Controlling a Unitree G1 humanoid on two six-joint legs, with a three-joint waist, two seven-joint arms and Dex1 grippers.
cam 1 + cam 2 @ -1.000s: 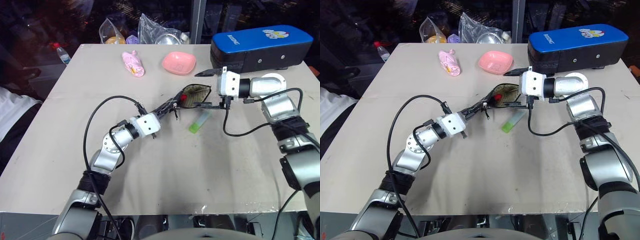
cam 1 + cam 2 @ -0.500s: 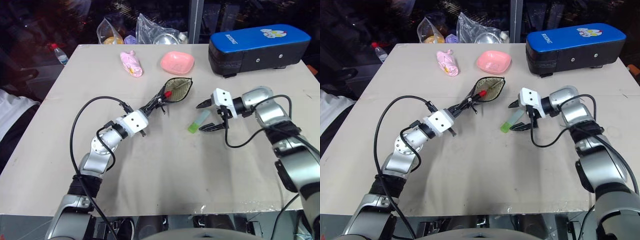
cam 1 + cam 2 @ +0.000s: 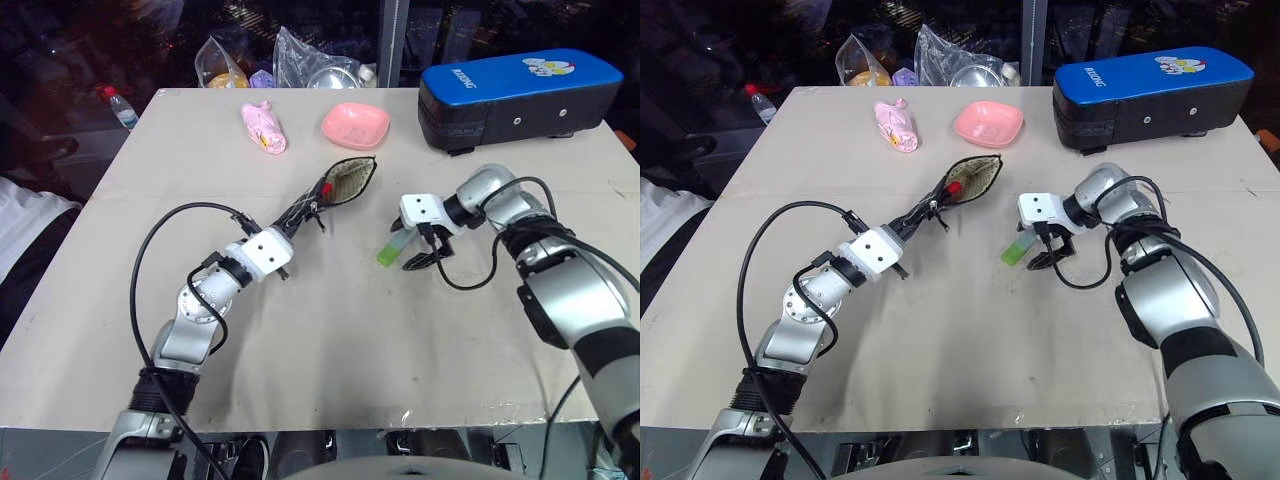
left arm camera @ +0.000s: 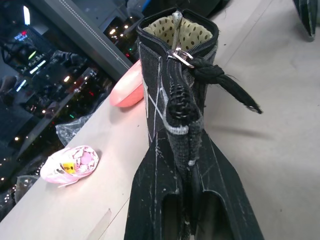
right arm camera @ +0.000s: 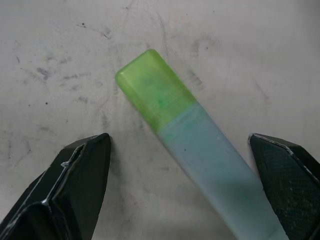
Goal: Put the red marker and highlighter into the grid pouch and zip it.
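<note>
White lettering on the blue lid of the big black case (image 3: 520, 90), near its left end, upright to the camera; looks like "BOXING" or similar, too small to read for sure. Cartoon sticker (image 3: 551, 67) on the same lid, no legible words. Pink wrapped packet (image 4: 70, 164) has a small yellow-and-red printed label, text unreadable. Nothing else readable.
</note>
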